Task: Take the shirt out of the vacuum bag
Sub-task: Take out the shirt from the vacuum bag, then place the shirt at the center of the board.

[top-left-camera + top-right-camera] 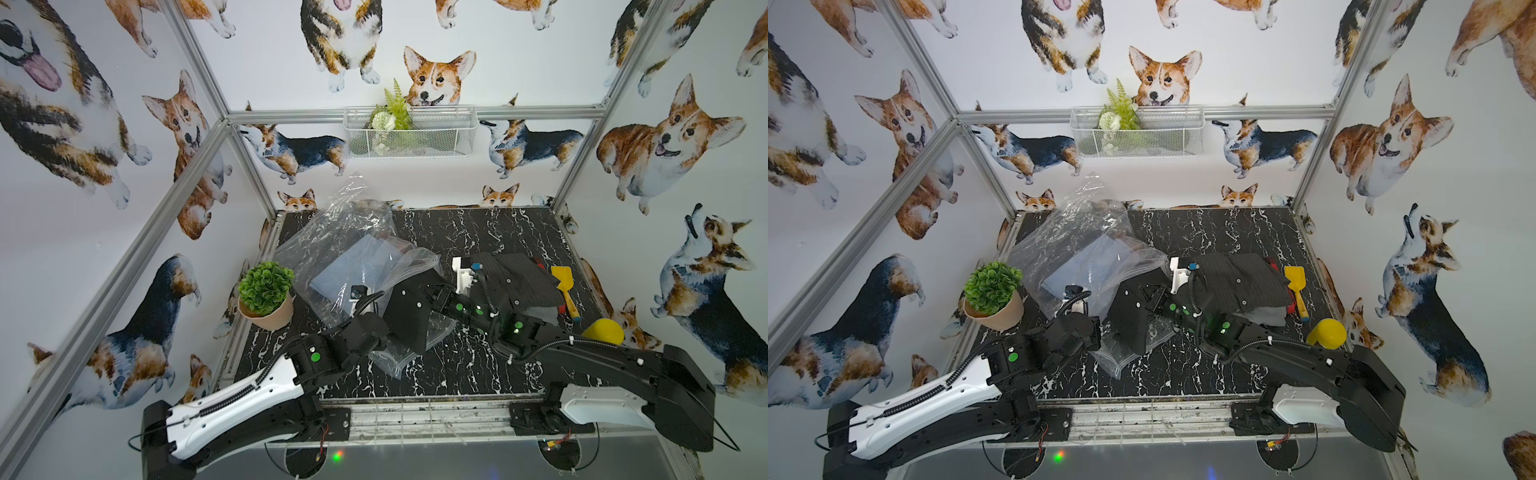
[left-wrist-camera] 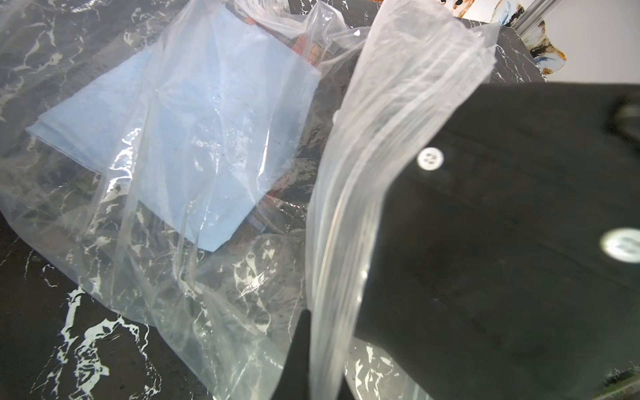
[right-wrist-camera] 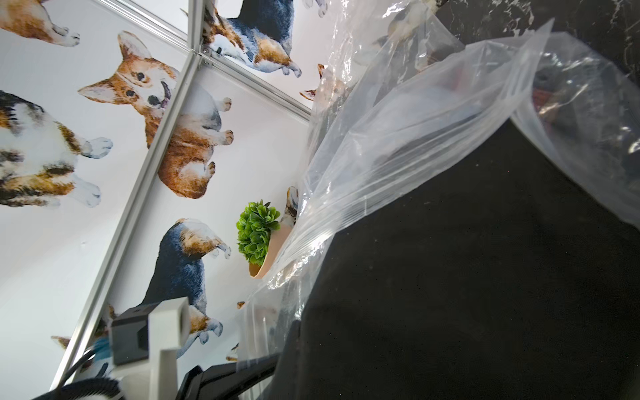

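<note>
Potted plant (image 1: 266, 291) left of vacuum bag (image 1: 332, 241), shirt (image 1: 405, 320) partly in its mouth, clothes pile (image 1: 519, 282) further right

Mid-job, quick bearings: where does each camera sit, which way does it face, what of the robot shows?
Top views: high over the near edge, looking down on the table; left arm, right arm and right gripper show.
Left wrist: on the left arm, facing the vacuum bag and black shirt; left gripper shows, shut on the bag's edge.
Right wrist: on the right arm, facing the potted plant and side wall; its fingers barely show.
Shared: bag and shirt, in every view.
</note>
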Tool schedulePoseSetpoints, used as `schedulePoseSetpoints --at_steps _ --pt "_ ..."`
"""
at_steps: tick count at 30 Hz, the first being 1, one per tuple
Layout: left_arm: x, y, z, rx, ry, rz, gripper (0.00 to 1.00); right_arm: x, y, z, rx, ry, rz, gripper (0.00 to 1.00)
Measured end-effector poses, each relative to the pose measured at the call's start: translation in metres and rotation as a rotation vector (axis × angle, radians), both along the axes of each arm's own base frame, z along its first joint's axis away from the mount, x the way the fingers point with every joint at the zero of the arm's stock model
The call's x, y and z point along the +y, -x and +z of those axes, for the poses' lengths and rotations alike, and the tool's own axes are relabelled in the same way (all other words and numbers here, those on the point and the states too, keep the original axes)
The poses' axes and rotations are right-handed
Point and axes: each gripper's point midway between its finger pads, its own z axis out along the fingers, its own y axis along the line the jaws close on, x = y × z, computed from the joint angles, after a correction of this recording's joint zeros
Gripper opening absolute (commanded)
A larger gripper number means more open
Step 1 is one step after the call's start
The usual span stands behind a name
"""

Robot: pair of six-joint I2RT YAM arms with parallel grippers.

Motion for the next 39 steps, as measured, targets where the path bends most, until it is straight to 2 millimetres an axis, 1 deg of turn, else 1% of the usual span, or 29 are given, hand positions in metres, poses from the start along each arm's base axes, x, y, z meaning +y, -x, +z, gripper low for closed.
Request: schedulePoseSetpoints --at_steps 4,7,11,12,13,14,18,21,23,26,28,30,32,34,36,39 --pt "0.0 0.0 0.0 0.0 0.0 0.0 0.0 -0.033 0.014 0.029 -0.043 -0.022 -0.036 0.0" --pt "-0.001 0.0 -0.001 0.001 -0.002 -0.001 0.0 -0.055 0.021 0.048 -0.08 -0.024 -0.067 0.0" --pt "-0.003 -0.001 -0.004 0.007 -0.006 -0.003 0.0 -0.082 0.024 0.071 -0.121 0.019 -0.112 0.0" --pt "-0.003 -0.001 -0.004 0.009 -0.007 -0.004 0.0 -0.09 0.022 0.075 -0.125 0.026 -0.131 0.0" --pt "-0.003 0.0 -0.005 0.011 -0.008 -0.006 0.0 -0.104 0.017 0.084 -0.141 0.03 -0.172 0.0" --pt "-0.003 0.0 -0.006 0.013 -0.008 -0.007 0.0 -0.113 0.013 0.089 -0.146 0.03 -0.201 0.0" --pt "-0.004 0.001 -0.006 0.015 -0.002 -0.009 0.0 -0.166 -0.009 0.097 -0.13 0.072 -0.348 0.0" --pt "-0.003 0.001 -0.005 0.013 0.002 -0.009 0.0 -0.19 -0.023 0.106 -0.105 0.084 -0.41 0.0" --pt "-0.004 0.001 -0.005 0.014 0.004 -0.01 0.0 -0.208 -0.038 0.116 -0.091 0.079 -0.45 0.0" --pt "-0.004 0.001 -0.005 0.014 0.005 -0.011 0.0 -0.22 -0.057 0.123 -0.071 0.076 -0.468 0.0" --pt "-0.004 0.001 -0.005 0.015 0.004 -0.011 0.0 -0.222 -0.07 0.124 -0.052 0.071 -0.457 0.0" --pt "-0.004 0.001 -0.005 0.015 0.004 -0.011 0.0 -0.223 -0.081 0.119 -0.017 0.061 -0.449 0.0" --pt "-0.004 0.001 -0.005 0.014 0.005 -0.011 0.0 -0.221 -0.091 0.114 0.005 0.051 -0.431 0.0" --pt "-0.004 0.001 -0.005 0.014 0.005 -0.011 0.0 -0.218 -0.099 0.111 0.013 0.04 -0.412 0.0" --pt "-0.004 0.001 -0.004 0.014 0.006 -0.011 0.0 -0.222 -0.109 0.108 -0.002 0.033 -0.422 0.0" --pt "-0.003 0.001 -0.003 0.013 0.008 -0.011 0.0 -0.229 -0.119 0.091 -0.002 0.032 -0.438 0.0"
